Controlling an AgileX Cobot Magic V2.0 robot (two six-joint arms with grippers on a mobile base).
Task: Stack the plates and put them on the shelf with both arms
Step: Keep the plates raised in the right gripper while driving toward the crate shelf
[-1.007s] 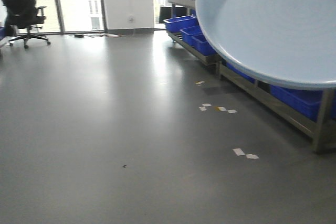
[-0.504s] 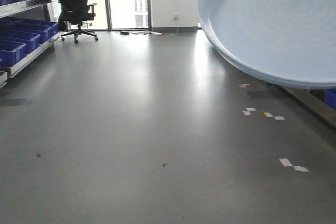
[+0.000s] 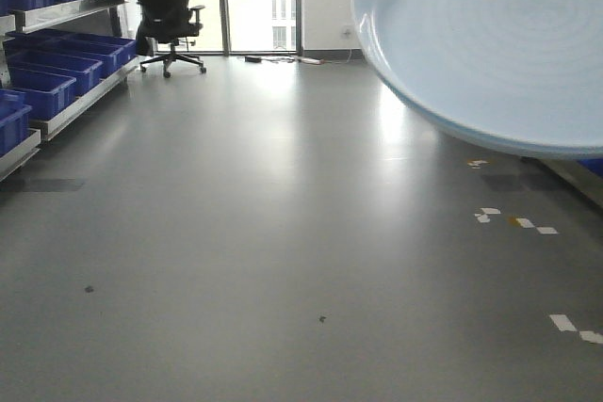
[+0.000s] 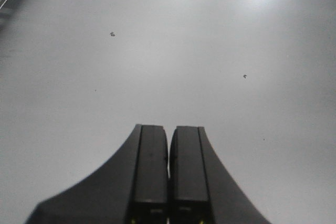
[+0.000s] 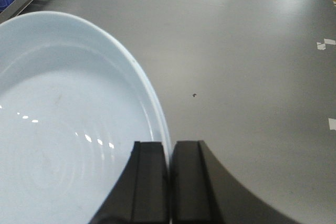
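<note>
A large pale-blue plate [image 3: 490, 44] with faint concentric rings fills the upper right of the front view, held up in the air and tilted. In the right wrist view the same plate [image 5: 68, 129] fills the left, and my right gripper [image 5: 169, 148] is shut on its rim. Only one plate shows; I cannot tell whether a second lies under it. My left gripper [image 4: 168, 132] is shut and empty, pointing down at bare grey floor. Neither gripper shows in the front view.
A metal shelf rack [image 3: 66, 105] with blue bins [image 3: 42, 87] runs along the left. A black office chair [image 3: 170, 16] stands by the far windows. White tape marks [image 3: 513, 221] lie on the grey floor at right.
The view has swung left: the right-hand rack of blue bins has almost left the frame, the left rack has come in. The plate keeps its place in the view.
</note>
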